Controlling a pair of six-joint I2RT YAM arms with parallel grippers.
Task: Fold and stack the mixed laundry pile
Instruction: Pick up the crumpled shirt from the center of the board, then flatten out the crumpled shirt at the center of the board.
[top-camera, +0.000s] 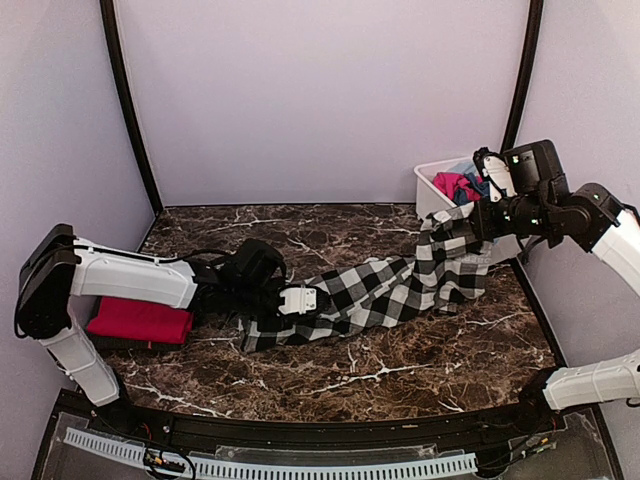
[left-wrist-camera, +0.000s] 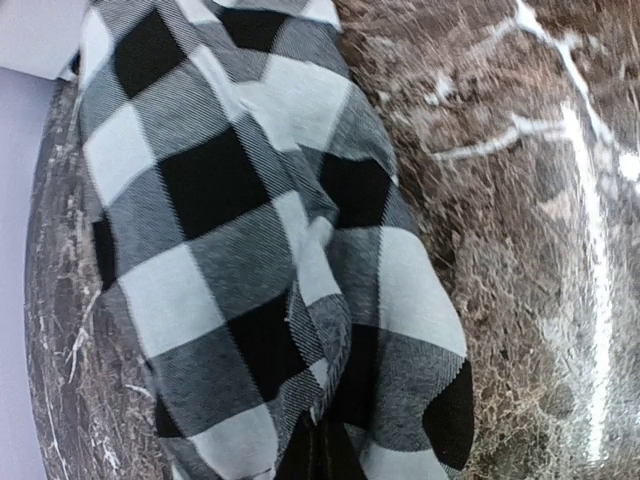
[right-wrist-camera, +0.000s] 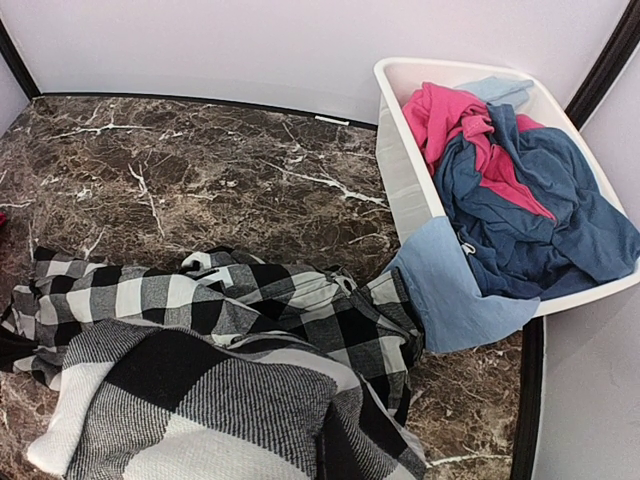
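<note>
A black-and-white checked garment lies stretched across the marble table from left of centre to the right. My left gripper is shut on its left end, low over the table. In the left wrist view the dark fingertips pinch a fold of the checked cloth. My right gripper holds the garment's right end lifted beside the tub. In the right wrist view the cloth drapes over the jaws and hides them. A folded red tee lies at the far left under the left arm.
A white plastic tub stands at the back right. It holds a pink piece and a navy blue tee. A light blue piece hangs over its near wall. Purple walls close in the table.
</note>
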